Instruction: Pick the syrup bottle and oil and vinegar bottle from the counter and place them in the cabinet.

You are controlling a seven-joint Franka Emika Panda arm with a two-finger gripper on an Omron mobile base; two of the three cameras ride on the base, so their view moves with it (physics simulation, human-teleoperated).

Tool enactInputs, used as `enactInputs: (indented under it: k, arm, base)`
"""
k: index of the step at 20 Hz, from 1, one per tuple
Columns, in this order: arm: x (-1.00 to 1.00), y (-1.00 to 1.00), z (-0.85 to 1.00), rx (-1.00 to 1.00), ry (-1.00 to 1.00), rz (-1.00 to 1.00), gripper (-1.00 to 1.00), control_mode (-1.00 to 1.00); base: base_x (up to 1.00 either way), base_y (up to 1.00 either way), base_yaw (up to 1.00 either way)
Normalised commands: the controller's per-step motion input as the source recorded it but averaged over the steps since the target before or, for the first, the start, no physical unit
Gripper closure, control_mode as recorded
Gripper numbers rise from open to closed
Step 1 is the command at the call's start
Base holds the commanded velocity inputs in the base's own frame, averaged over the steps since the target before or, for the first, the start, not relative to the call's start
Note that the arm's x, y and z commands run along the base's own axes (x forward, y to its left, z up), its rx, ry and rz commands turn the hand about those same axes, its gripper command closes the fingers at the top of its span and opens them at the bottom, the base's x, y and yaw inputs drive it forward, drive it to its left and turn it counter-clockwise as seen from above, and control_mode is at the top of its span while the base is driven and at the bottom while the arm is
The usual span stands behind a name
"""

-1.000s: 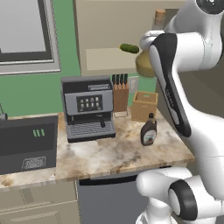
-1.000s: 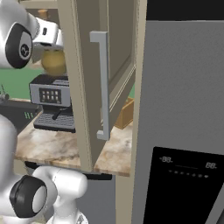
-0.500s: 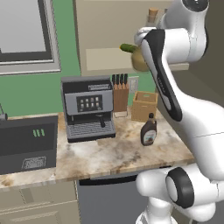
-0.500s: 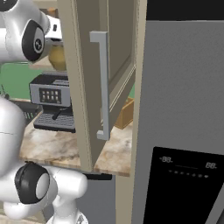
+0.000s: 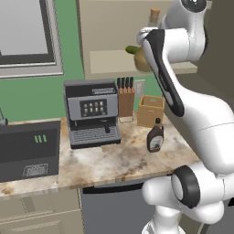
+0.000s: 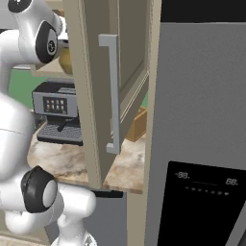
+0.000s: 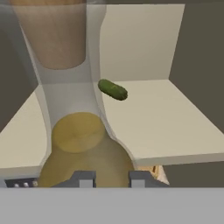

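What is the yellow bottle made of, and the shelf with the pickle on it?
The oil and vinegar bottle looks like clear glass: its neck is see-through over olive-yellow liquid, and its top looks like cork. The cabinet shelf looks like matte painted wood, flat and unshiny.

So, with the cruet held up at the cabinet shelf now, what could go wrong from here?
1. A pickle lies on the cabinet shelf just behind the oil and vinegar bottle; pushing deeper may knock it.
2. The hand is shut on the bottle's round belly, so the glass might slip or tilt when set down.
3. The syrup bottle stands on the counter beneath the arm; a low retreat could topple it.
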Motion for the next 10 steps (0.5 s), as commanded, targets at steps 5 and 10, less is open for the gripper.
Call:
enactInputs:
  k: [5, 10]
  arm:
    - [0.20, 0.01, -0.09, 0.00, -0.02, 0.00, 1.00, -1.00]
    - [0.11, 0.10, -0.23, 0.00, -0.03, 0.00, 1.00, -1.00]
  base:
    - [0.00, 0.00, 0.00]
    - [0.00, 0.00, 0.00]
